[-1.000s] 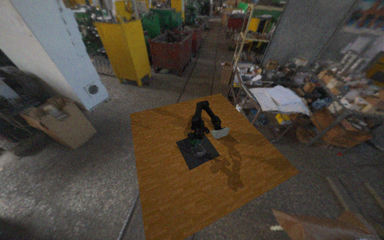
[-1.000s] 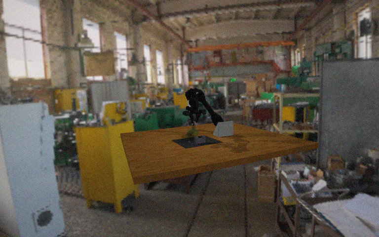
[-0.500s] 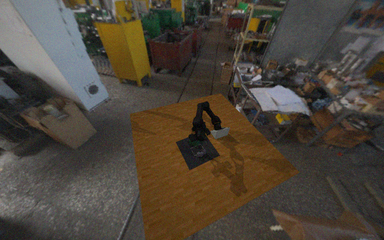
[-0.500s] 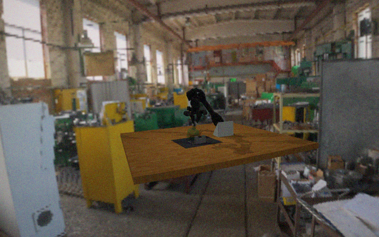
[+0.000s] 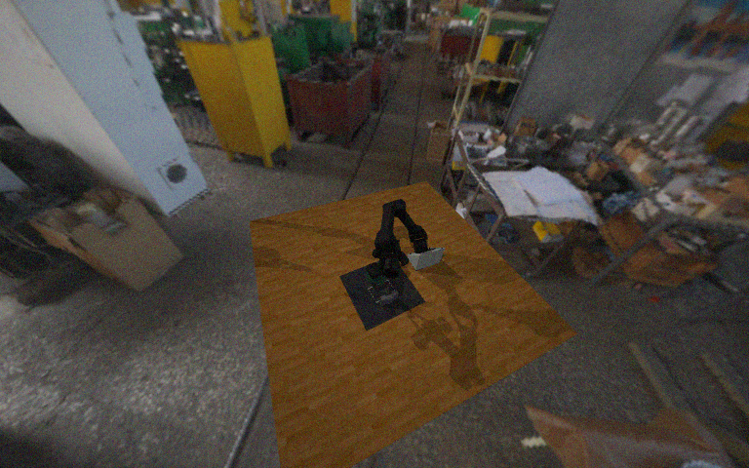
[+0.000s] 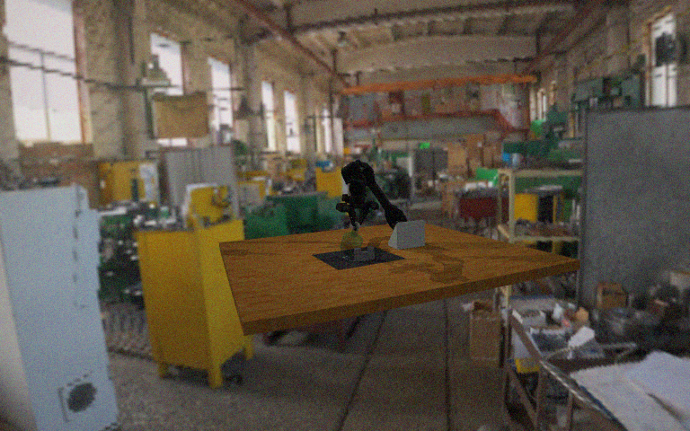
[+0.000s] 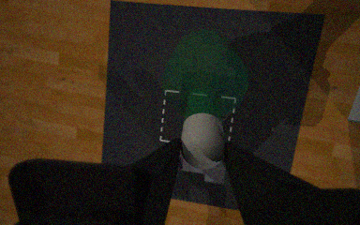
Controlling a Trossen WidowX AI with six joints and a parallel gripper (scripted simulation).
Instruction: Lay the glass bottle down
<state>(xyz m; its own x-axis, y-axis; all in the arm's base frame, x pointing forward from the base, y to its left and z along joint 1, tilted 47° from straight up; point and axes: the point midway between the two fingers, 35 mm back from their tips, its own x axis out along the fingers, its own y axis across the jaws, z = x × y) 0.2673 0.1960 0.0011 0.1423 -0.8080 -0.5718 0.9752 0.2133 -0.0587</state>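
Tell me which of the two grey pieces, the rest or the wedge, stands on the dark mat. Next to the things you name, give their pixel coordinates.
The rest (image 5: 388, 297) (image 6: 363, 256) (image 7: 215, 175): it is on the mat (image 5: 367, 320) (image 6: 332, 259) (image 7: 136, 94), whereas the wedge (image 5: 426, 259) (image 6: 411, 234) (image 7: 356, 108) stands off it, on the wood.

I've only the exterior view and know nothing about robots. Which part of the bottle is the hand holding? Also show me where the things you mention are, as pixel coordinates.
Observer: The wrist view shows the hand (image 5: 389, 268) (image 6: 356, 224) (image 7: 202, 146) shut on the pale top (image 7: 202, 131) of the green bottle (image 5: 377, 278) (image 6: 350, 239) (image 7: 203, 61).
Operator: Any marking on the dark mat (image 5: 359, 308) (image 6: 332, 261) (image 7: 131, 47) that I can't make out?
Observer: A white dashed outline (image 5: 374, 295) (image 7: 172, 91).
Operator: Does the green stay within it?
Observer: No, from the wrist it spreads past one dashed side.
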